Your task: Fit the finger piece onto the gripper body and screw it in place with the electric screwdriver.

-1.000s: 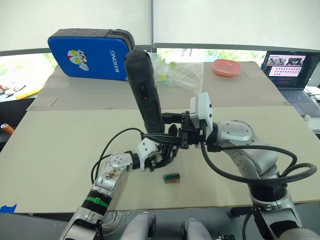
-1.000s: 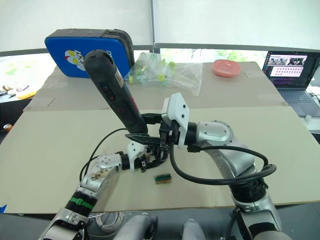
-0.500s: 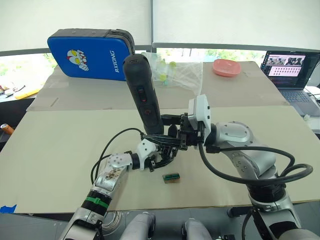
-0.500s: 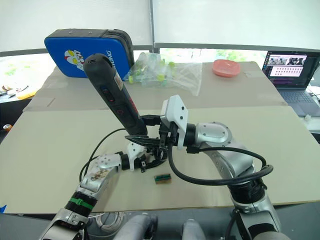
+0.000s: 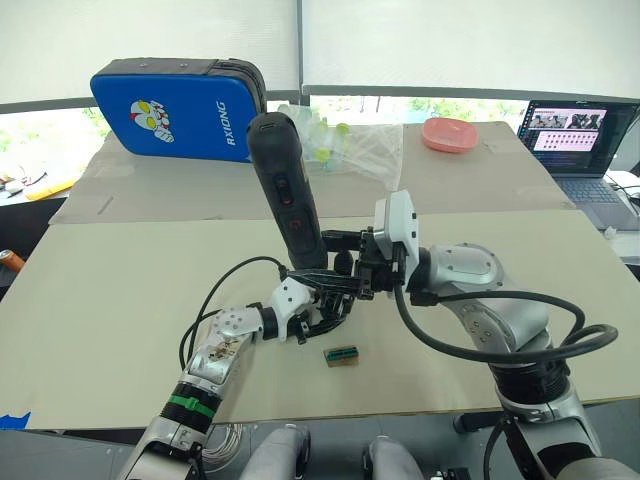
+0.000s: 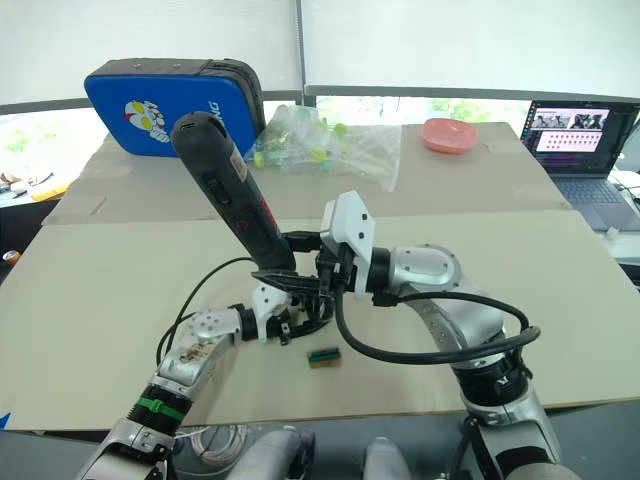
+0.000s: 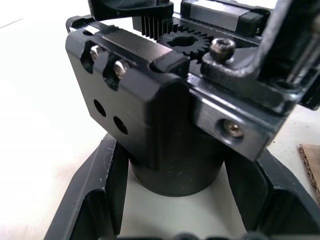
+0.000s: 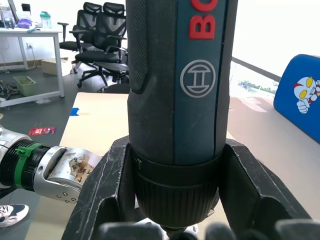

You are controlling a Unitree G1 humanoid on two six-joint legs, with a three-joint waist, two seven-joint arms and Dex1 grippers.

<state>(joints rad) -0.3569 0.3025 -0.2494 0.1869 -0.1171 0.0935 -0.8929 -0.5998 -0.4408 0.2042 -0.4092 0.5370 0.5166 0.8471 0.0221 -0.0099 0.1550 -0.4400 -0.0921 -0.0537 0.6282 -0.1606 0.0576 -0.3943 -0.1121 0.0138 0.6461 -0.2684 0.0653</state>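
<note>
1. Near the middle of the bench [image 5: 120,300], toward its front edge, the electric screwdriver [image 5: 287,195] stands almost upright, its long axis tilted a little, rounded end up and toward the far left corner, working end down at the gripper body [image 5: 322,305];
2. The right claw [image 5: 335,262] is clamped on the electric screwdriver's lower collar; in the right wrist view its fingers [image 8: 107,185] press both sides of the barrel;
3. The left claw [image 5: 312,318] is closed around the gripper body's round base, one finger on each side in the left wrist view; the gripper body sits on the bench;
4. A small green-brown block [image 5: 342,354] lies just beside it, nearer the front edge; a thin cable [image 5: 222,290] loops over the bench.
</note>
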